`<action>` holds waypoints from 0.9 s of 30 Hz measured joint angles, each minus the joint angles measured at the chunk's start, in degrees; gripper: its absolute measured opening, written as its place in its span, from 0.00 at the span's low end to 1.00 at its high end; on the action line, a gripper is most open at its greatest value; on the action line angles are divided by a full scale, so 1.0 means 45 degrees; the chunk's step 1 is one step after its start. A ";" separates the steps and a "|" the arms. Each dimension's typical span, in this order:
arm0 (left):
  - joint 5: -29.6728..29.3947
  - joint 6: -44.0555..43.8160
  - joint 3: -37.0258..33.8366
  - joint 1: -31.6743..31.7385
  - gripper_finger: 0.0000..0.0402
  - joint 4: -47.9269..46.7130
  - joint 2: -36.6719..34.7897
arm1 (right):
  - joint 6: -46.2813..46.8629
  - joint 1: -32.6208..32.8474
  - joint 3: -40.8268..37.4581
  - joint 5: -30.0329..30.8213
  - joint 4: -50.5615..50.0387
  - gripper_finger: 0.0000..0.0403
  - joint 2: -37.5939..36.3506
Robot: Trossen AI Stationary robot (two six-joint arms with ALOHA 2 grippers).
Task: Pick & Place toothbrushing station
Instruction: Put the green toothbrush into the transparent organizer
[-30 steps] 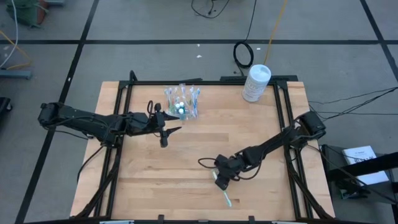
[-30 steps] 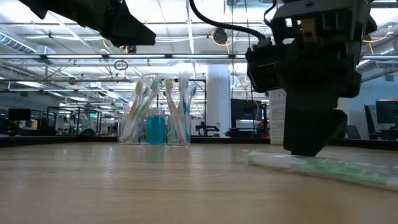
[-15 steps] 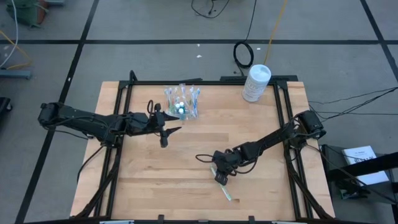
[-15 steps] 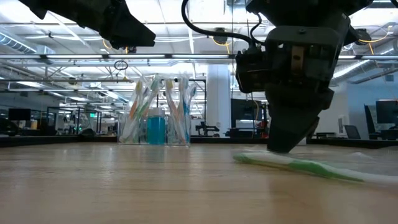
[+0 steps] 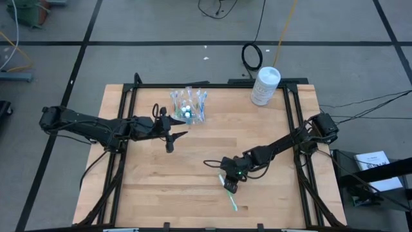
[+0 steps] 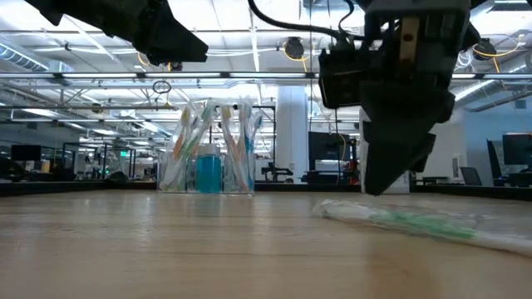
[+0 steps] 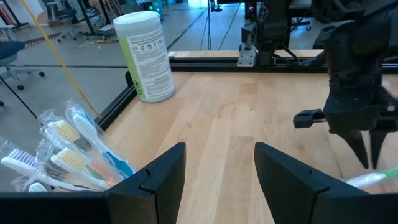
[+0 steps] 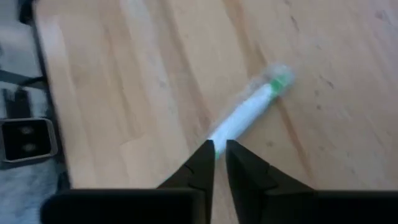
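The right gripper [image 5: 230,183] hangs over the table's 5 o'clock area, its fingers [image 8: 205,163] nearly together with only a thin slit between them, directly above the middle part of a wrapped green-and-white toothbrush [image 8: 249,113]. Whether they pinch the wrapper I cannot tell; in the low view the toothbrush lies flat on the wood, and the fingertips appear just clear of it. The posture looks like an attempt at the brush's middle, probably to carry it to the holder.

The left gripper [image 5: 172,136] waits at about 10 o'clock, jaws apart and empty, just beside the toothbrushing station [image 5: 188,106], perhaps ready to steady or take it.

The station, a clear holder already stuffed with brushes, stands upright near 11 o'clock. A white wipes canister [image 5: 264,86] stands at 1 o'clock on the table's [image 5: 212,154] edge, well clear. Bare wood lies between toothbrush and station; only the left arm sits near that route.
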 joint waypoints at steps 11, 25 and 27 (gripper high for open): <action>0.0005 -0.0257 0.0000 0.0000 0.49 -0.0001 0.0002 | 0.0593 0.0867 -0.0005 0.2047 0.0315 0.34 0.0328; 0.0010 -0.0485 0.0005 0.0000 0.49 0.0003 0.0000 | -0.3299 0.1531 0.0044 0.4913 0.2471 0.40 0.1755; 0.0010 -0.0583 0.0005 0.0000 0.49 -0.0001 0.0004 | -0.3748 0.1525 0.0039 0.5265 0.2433 0.36 0.1775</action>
